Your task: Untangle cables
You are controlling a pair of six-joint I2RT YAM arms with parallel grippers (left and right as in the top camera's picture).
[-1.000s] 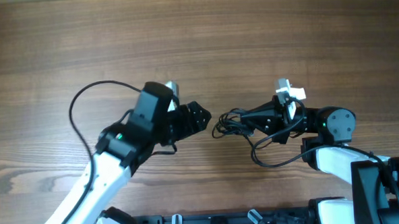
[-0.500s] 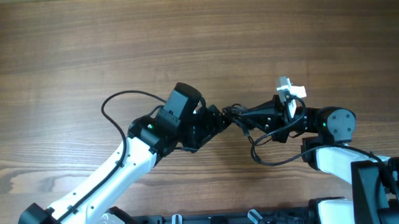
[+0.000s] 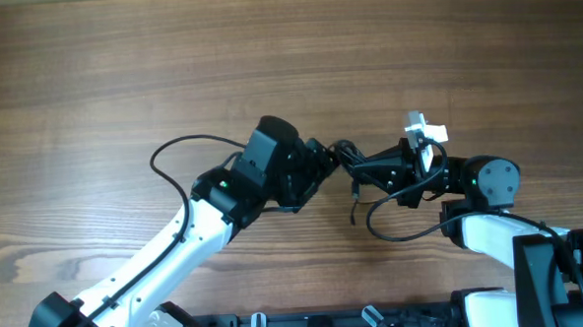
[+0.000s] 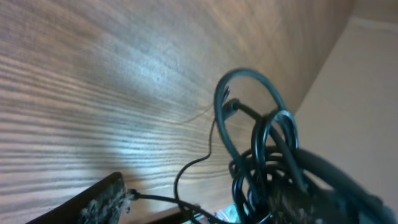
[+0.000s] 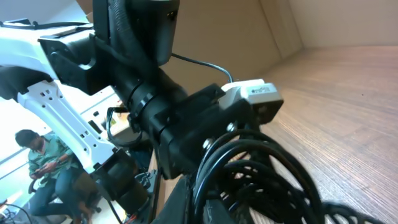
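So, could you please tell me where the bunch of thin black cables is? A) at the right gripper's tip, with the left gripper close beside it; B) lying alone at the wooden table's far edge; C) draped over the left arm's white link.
A: the bunch of thin black cables sits at the right gripper, the left gripper close beside it.

Wood-grain table (image 3: 168, 51), matt with a faint sheen, fine lines running along it. Thin cables (image 4: 261, 155) sheathed in smooth, glossy black plastic. Smooth white plastic on the left arm's shell (image 3: 162, 253), matt black plastic on its upper housing. Rough, grey, frayed-looking pad on one finger (image 4: 102, 200) of the left gripper (image 3: 329, 158).
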